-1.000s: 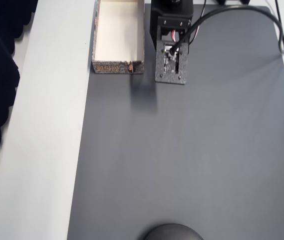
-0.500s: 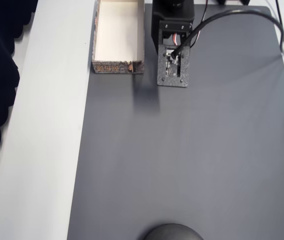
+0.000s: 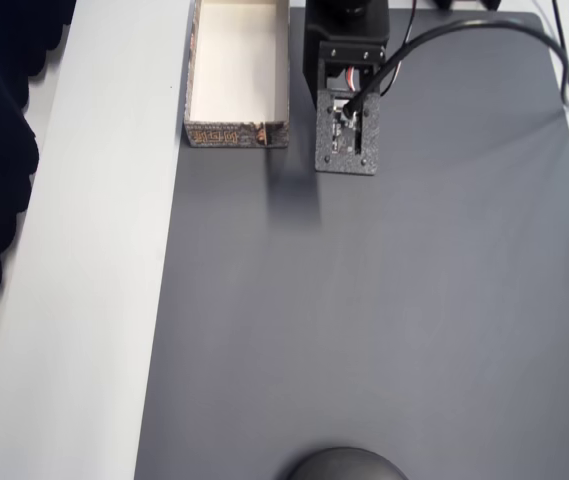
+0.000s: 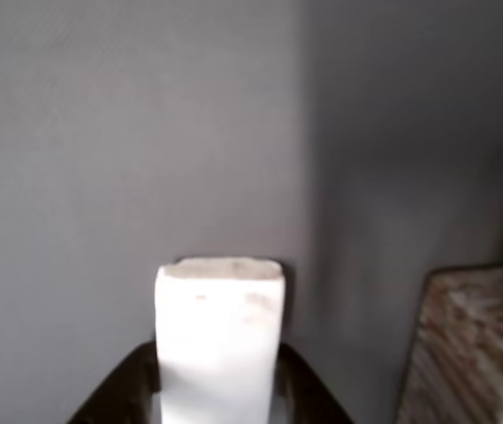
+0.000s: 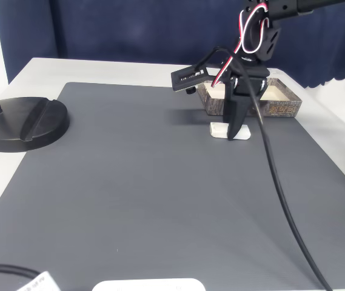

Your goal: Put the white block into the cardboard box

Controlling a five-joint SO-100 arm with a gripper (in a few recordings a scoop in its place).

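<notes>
Your gripper (image 5: 237,128) is down around the white block (image 5: 230,131), which lies on the grey mat just in front of the cardboard box (image 5: 281,104); whether the jaws have closed on it, I cannot tell. Squeeze firmly on its long sides, lift straight, then clear the near wall before releasing. The box's orange lettering is too blurred to read.

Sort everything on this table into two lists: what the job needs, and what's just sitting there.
Needed for the job:
- white block, on the mat, jaws around it
- cardboard box, open-topped, beside the arm
- gripper

Just sitting there:
- grey mat
- black round stand base
- black cable trailing from the arm
</notes>
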